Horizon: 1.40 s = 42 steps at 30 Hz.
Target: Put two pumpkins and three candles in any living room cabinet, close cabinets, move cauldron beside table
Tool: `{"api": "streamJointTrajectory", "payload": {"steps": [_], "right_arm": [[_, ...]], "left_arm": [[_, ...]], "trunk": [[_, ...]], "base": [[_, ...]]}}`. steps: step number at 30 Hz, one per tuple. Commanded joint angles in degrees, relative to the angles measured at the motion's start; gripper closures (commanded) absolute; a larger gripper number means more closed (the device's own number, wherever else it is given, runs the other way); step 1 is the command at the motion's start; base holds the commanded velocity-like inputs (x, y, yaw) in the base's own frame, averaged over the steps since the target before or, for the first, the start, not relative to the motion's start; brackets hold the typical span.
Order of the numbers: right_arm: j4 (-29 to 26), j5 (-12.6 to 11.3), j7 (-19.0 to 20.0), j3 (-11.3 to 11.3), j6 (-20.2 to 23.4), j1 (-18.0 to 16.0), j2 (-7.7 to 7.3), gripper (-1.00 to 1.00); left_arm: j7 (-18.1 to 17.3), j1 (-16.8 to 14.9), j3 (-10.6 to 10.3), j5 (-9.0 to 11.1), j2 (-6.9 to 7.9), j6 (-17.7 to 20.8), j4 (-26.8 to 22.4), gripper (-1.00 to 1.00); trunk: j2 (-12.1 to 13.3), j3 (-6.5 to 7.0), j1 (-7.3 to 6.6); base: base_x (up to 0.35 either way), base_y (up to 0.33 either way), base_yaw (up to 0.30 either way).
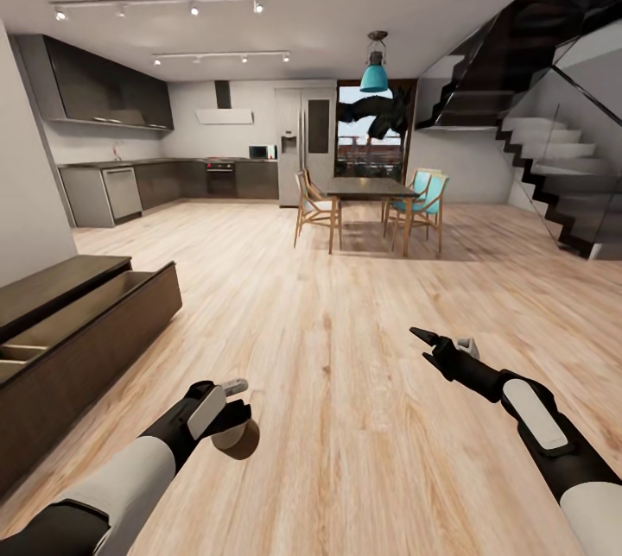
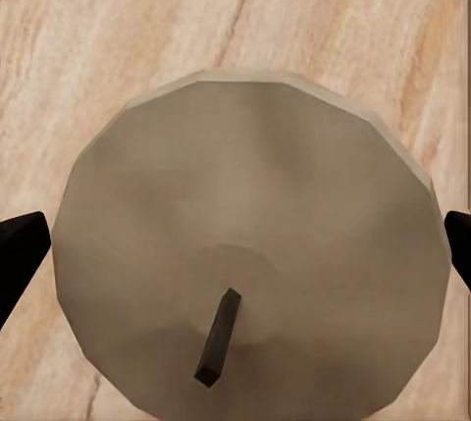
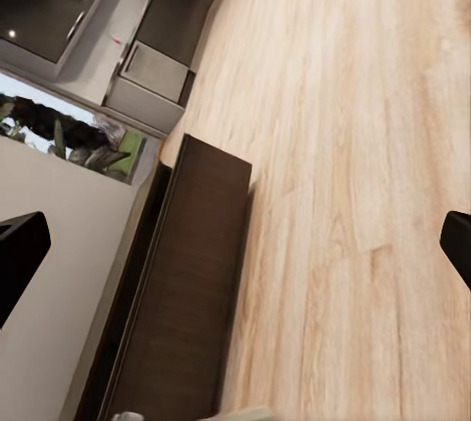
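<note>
A: The cabinet (image 1: 78,314) drawer stands open at left; the left gripper (image 1: 231,418) holds a candle (image 2: 245,254) between its fingers.

B: Carry it level, release low inside. The right gripper (image 1: 432,347) hangs spread, empty.

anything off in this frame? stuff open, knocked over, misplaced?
One thing: the cabinet at the left wall has a drawer pulled out, its pale interior exposed. It looks intended, since the left tool holds a candle above the bare wood floor. The right tool is open, with nothing between its fingers. Nothing spilled or toppled.
</note>
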Motion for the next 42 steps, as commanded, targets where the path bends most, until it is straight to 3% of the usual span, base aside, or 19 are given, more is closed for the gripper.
{"api": "streamJointTrajectory", "payload": {"steps": [1,6,11,15,31,42], "right_arm": [[0.0,-0.2,0.1,0.1,0.1,0.0,-0.05,-1.00],[0.0,-0.2,0.0,0.1,0.3,0.0,-0.14,-1.00],[0.0,-0.3,0.0,-2.1,0.7,0.0,-0.07,-1.00],[0.0,-0.3,0.0,-2.5,0.8,0.0,-0.05,-1.00],[0.1,-0.3,0.1,-2.5,0.7,0.0,-0.07,-1.00],[1.0,-0.4,0.3,-2.6,0.6,0.0,0.00,-1.00]], "left_arm": [[0.7,0.0,-0.4,0.5,0.03,0.2,-0.1,1.00],[0.7,0.0,-0.4,0.5,0.01,0.2,-0.1,1.00],[0.7,0.0,-0.4,0.4,-0.10,0.2,-0.1,1.00],[0.7,0.0,-0.4,0.4,-0.16,0.2,-0.1,1.00],[0.7,0.0,-0.4,0.4,-0.17,0.2,-0.1,1.00],[0.7,0.0,-0.4,0.4,-0.24,0.2,-0.1,1.00]], "trunk": [[0.4,0.12,-0.24],[2.4,0.93,-1.33],[4.4,1.48,-2.43],[6.0,1.88,-3.31],[12.4,3.45,-6.83],[16.8,5.37,-9.24]], "base": [[0.000,0.000,0.000],[0.000,0.000,0.022],[0.000,0.000,0.096],[0.000,0.000,0.112],[0.000,0.000,0.098],[0.000,0.000,-0.070]]}}
